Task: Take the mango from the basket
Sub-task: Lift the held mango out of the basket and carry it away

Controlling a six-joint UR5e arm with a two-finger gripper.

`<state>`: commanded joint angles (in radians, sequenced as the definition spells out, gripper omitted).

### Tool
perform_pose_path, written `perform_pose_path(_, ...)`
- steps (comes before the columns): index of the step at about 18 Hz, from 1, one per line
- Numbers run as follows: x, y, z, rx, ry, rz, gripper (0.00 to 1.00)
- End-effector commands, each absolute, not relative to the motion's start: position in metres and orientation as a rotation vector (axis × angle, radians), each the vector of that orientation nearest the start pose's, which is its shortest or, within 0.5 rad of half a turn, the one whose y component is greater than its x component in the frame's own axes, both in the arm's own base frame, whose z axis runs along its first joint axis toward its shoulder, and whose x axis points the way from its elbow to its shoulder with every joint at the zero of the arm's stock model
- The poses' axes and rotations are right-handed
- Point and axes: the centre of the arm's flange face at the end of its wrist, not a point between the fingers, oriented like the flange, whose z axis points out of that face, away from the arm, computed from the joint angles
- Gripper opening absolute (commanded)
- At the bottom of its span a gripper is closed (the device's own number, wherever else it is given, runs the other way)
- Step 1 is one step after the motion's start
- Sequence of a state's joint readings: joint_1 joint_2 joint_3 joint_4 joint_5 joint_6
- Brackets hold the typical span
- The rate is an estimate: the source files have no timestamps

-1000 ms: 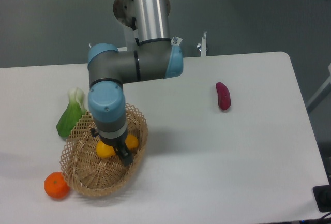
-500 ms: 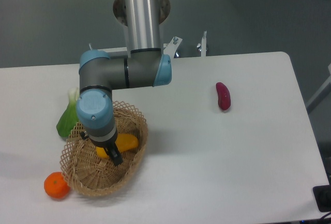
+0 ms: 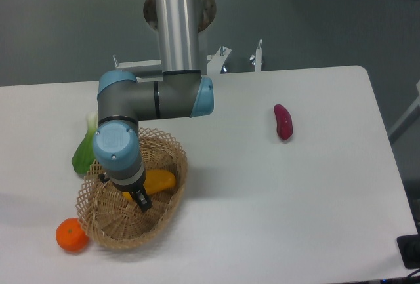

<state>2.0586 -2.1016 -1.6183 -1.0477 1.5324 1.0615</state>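
Robot hand (image 3: 139,200) lowered into the oval tan wicker basket (image 3: 105,226), near the counter's front-left corner.
Smooth yellow-orange mango (image 3: 159,181) lies inside the basket, apparently between the dark fingers; the wrist hides their spread, so grip cannot be told.

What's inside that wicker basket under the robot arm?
A yellow-orange mango lies in the basket. The gripper and arm hide the mango's left end and part of the basket floor.

Yellow mango (image 3: 159,181) (half hidden), wicker basket (image 3: 111,222)
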Motion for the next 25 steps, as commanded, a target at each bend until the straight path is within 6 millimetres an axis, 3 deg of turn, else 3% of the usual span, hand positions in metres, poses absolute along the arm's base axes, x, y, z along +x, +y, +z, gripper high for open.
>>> perform_pose_path(6, -0.177, 0.626, 0.234, -3.012, 0.872, -0.080, 0.58)
perform_pose_path(10, -0.191, 0.630, 0.267, -2.978, 0.838, -0.021, 0.58)
perform_pose_path(17, -0.274, 0.614, 0.318, -2.985, 0.650, 0.032, 0.59)
perform_pose_path(25, -0.412, 0.564, 0.340, -3.003, 0.440, 0.112, 0.59)
